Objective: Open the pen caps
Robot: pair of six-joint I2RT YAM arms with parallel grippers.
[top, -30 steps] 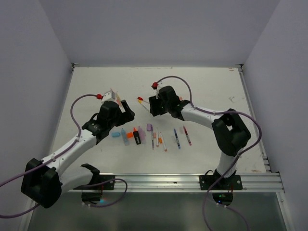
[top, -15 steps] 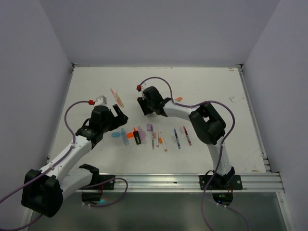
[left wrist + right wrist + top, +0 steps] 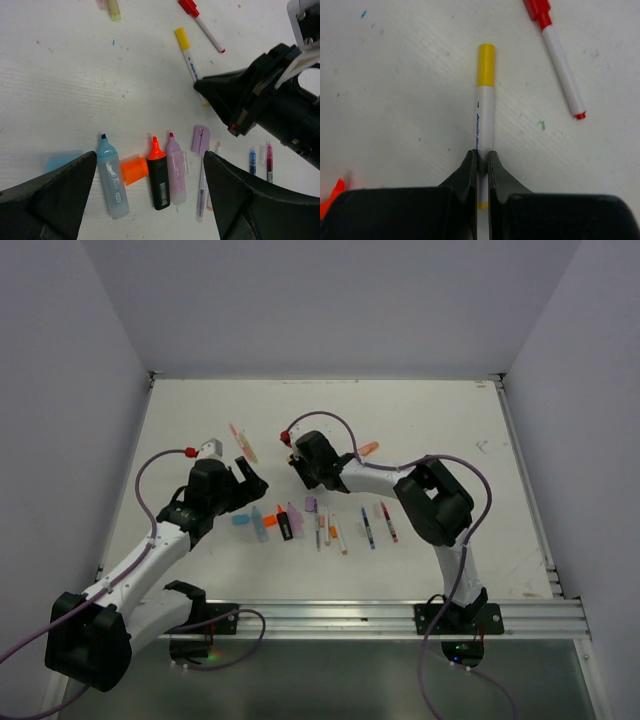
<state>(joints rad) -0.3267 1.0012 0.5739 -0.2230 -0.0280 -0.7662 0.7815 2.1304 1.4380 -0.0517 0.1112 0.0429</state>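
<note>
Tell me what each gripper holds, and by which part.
Right gripper: shut on the yellow-capped pen, on its white barrel away from the cap. Left gripper: open, holding nothing.

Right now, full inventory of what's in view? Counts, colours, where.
yellow-capped pen: 1, white with yellow cap, flat on the table, pinched by the right gripper
red-capped pen: 1, white with red cap, just behind the yellow one
highlighters: 3, light blue, black with orange tip, pink; uncapped, side by side in the near row
loose caps: 3, light blue, orange, purple; among the highlighters
thin pens: about five, white, blue, red; right of the highlighters
pale pens: 2, one pink and one yellowish, beyond the left gripper
orange item: 1, beyond the right arm, too small to identify
table: 1, white
left gripper: open, over the highlighters
right gripper: shut on the yellow-capped pen
</note>
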